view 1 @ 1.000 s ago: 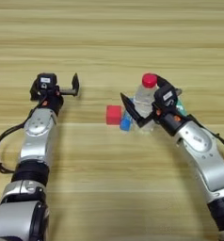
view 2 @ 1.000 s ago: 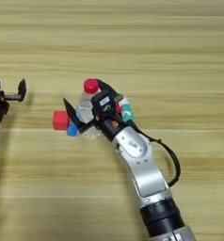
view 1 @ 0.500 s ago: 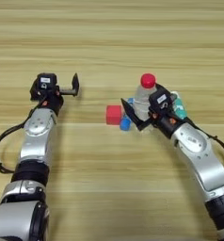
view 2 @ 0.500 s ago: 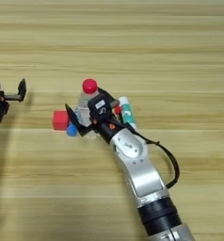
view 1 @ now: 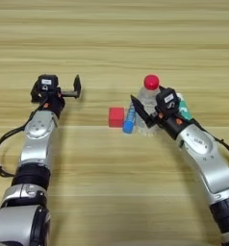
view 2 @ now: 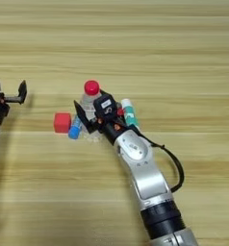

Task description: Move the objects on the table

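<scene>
We see the table (view 1: 111, 43) as light wooden planks running across both views. The right arm reaches in from the lower right, its right gripper (view 1: 146, 109) set around the clear bottle (view 1: 147, 98), which stands upright with its red cap (view 1: 151, 81) just above the gripper. One black finger (view 1: 137, 109) shows on the bottle's left side, and a second sits behind it on the far side — the fingers are spread with the bottle between them, though we cannot tell whether they press on it.

The left arm comes up along the left side, and the left gripper (view 1: 76, 88) hovers well apart from the objects, its fingers spread on nothing.

Just behind the right gripper's wrist lies the white-and-green tube (view 2: 129, 113), on the table well below it. Right beside the gripper's visible finger, on its left, lies the blue capped tube (view 1: 130, 120), angled, its cap toward us. Left of that again sits the small red cube (view 1: 116, 116), close to the tube — we cannot tell if they touch.
</scene>
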